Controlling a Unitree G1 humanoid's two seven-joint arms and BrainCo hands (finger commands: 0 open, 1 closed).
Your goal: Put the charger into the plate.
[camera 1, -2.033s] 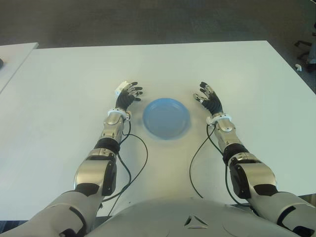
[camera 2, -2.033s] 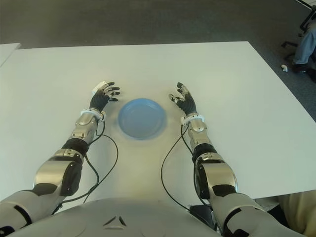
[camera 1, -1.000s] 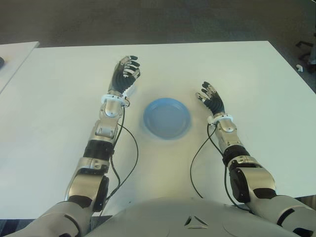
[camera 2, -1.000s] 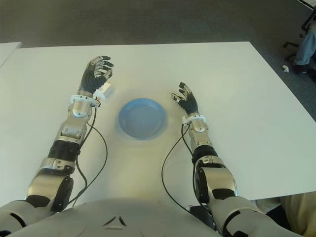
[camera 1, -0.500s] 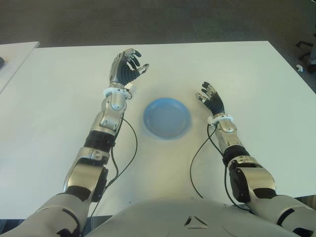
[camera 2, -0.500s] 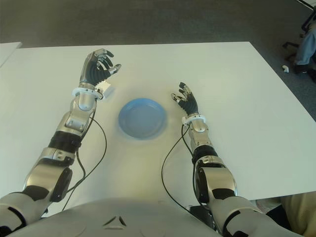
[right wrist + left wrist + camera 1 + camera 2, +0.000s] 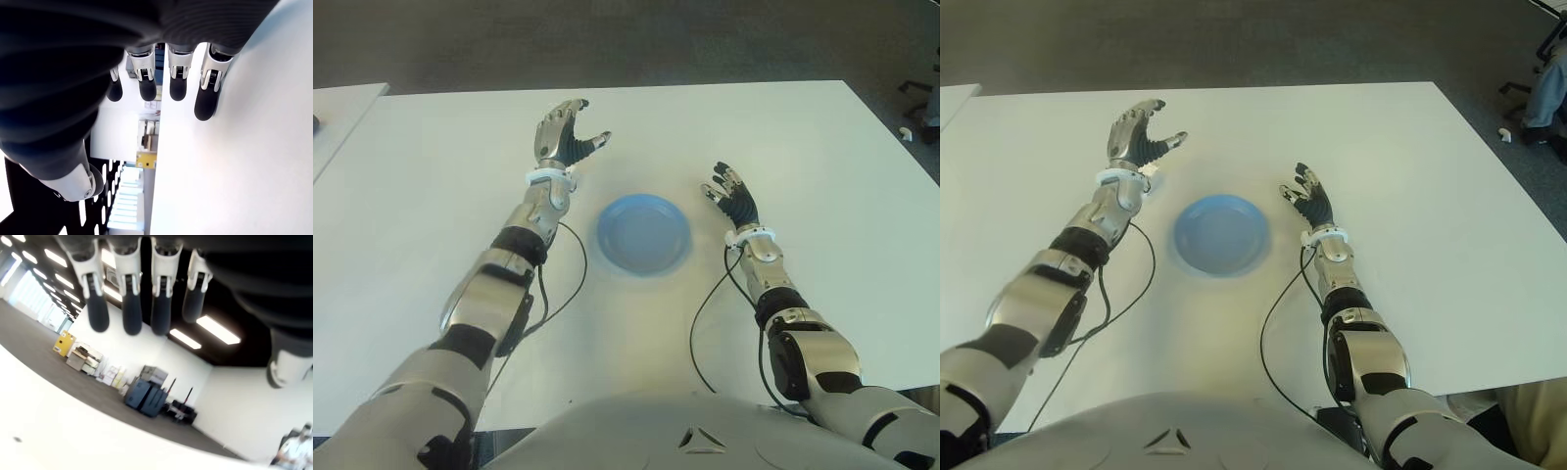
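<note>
A round blue plate lies in the middle of the white table. My left hand is raised above the table, back and left of the plate. Its fingers are spread and hold nothing. A small white charger peeks out on the table beside that hand's wrist, a short way from the plate's far left rim; most of it is hidden. My right hand shows open just right of the plate, its fingers stretched out over the table.
Black cables trail from both wrists back toward my body, on either side of the plate. A second white table stands at the far left. A person's clothing and a chair show past the right edge.
My left hand has lifted off the table from beside the charger, swung farther out and turned, its fingers spreading. The charger stays on the table. The right hand has barely moved.
</note>
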